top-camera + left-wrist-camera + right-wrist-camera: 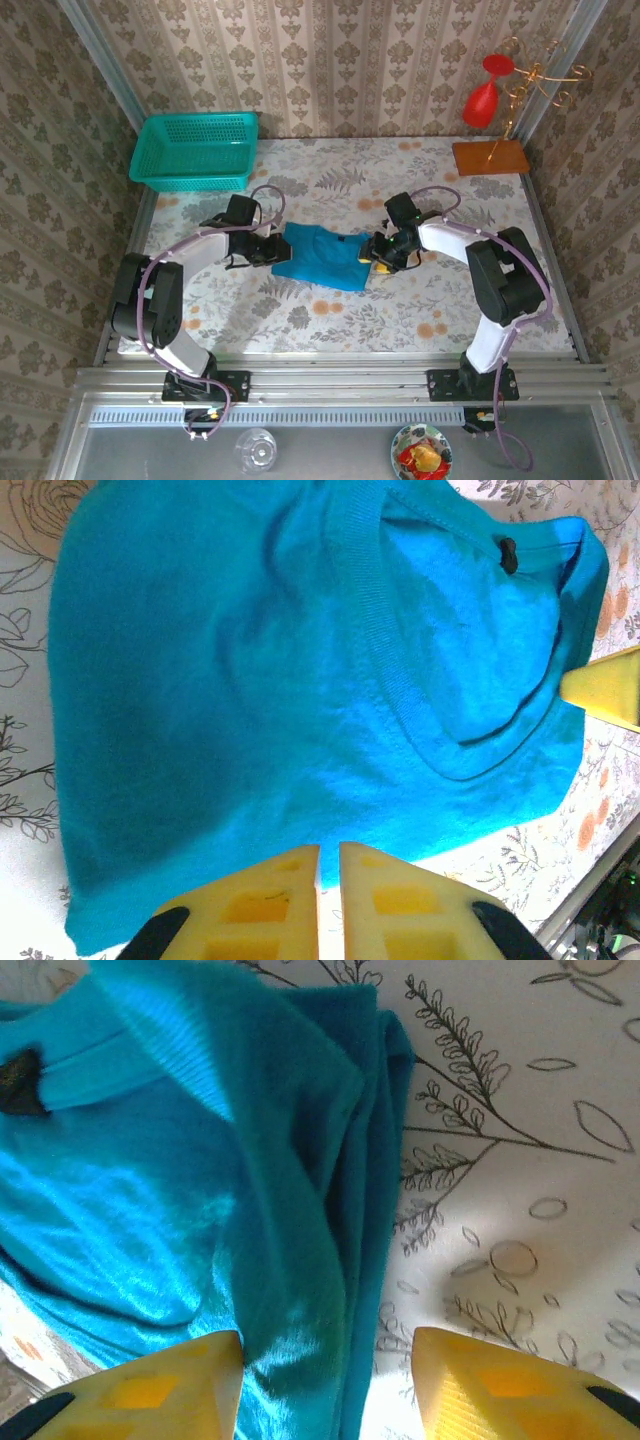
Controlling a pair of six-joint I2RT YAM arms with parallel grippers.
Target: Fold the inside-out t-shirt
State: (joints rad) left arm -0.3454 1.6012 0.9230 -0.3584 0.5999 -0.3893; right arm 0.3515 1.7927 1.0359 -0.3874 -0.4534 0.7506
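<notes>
Inside-out t-shirt (322, 256), teal-blue, lying folded into a compact block at the middle of the floral counter (330, 185), with its ribbed collar on the upper layer and a small dark tag (508, 554) inside the neckline. Left hand (330, 852) at the shirt's left edge, its yellow fingers (270, 890) all but together with a thin slit between them; no cloth is seen in the slit. Right hand (325, 1345) at the shirt's right edge, its fingers (480, 1380) standing well apart: one over the cloth, the other over bare counter, with the stacked folded edge lying loose between them and not pinched. Teal mesh basket (195, 150) in the far left corner of the counter; wooden-based wire stand (490, 157) bearing a red glass (482, 100) in the far right corner
</notes>
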